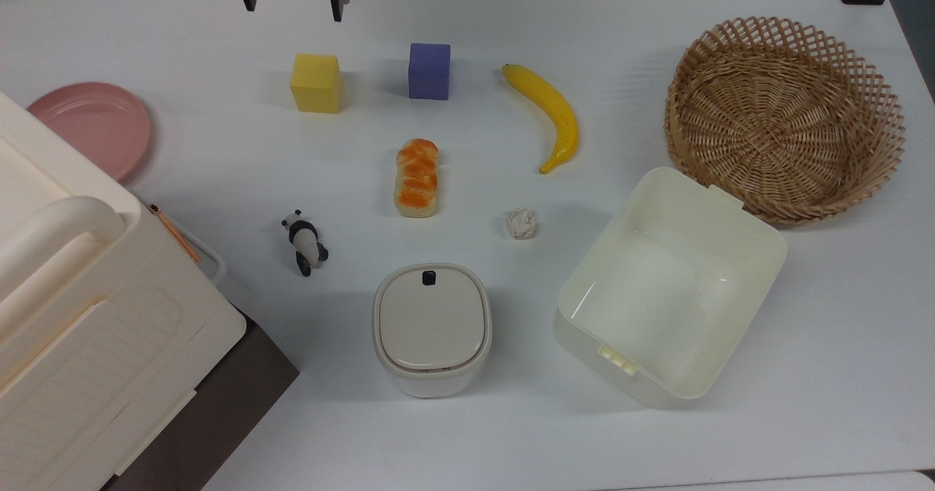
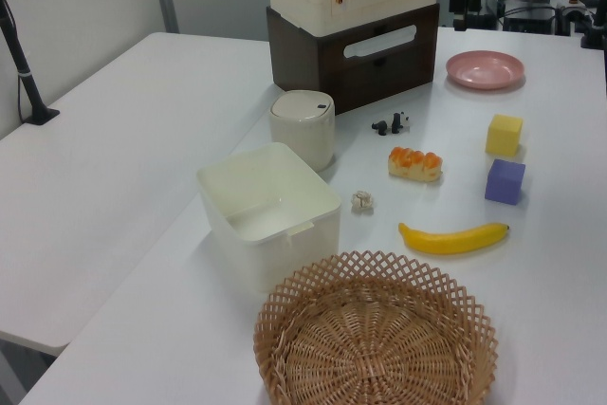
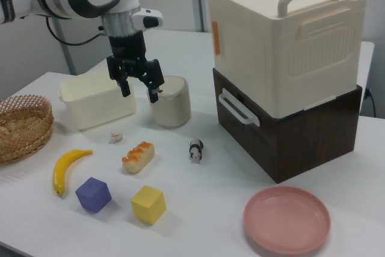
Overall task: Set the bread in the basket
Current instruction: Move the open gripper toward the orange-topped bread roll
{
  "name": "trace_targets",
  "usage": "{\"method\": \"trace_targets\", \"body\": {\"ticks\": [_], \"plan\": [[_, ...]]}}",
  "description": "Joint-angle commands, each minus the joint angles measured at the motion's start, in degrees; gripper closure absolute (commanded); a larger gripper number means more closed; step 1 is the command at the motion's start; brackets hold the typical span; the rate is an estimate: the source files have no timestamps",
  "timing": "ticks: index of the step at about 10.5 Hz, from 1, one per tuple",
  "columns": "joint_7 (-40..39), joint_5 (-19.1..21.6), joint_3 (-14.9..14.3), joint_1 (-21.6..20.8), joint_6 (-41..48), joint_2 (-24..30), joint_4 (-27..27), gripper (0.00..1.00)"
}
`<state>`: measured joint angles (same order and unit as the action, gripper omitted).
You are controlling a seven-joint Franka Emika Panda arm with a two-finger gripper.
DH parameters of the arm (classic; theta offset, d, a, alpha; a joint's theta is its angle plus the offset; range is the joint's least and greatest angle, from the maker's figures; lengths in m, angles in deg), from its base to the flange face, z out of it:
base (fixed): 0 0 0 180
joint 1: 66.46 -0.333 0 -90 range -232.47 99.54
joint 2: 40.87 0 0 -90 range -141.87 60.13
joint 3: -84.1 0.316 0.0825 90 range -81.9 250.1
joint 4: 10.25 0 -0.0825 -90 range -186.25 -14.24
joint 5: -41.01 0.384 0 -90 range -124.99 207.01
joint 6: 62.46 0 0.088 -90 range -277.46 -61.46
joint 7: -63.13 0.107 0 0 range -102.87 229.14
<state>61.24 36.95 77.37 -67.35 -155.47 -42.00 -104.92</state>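
Bread (image 1: 417,177) with glossy orange-brown segmented top and cream sides, lying on the white desk (image 1: 511,432) between banana (image 1: 551,116) and toy panda (image 1: 304,242), well apart from wicker basket (image 1: 785,118), hand (image 3: 139,82) raised, fingers spread open, empty.

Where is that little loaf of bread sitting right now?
In the top view the bread lies on the white table near the middle, just below the purple cube, with the panda figure to the top view's left and the paper ball to its right.
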Motion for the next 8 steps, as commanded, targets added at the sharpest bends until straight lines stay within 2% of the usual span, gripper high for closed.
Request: {"method": "trace_targets", "body": {"ticks": [1,8], "plan": [[0.5,-0.2,0.3,-2.1,1.2,0.4,-1.3,0.00],[0.4,-0.2,0.3,-2.4,1.2,-0.2,-1.3,0.00]]}}
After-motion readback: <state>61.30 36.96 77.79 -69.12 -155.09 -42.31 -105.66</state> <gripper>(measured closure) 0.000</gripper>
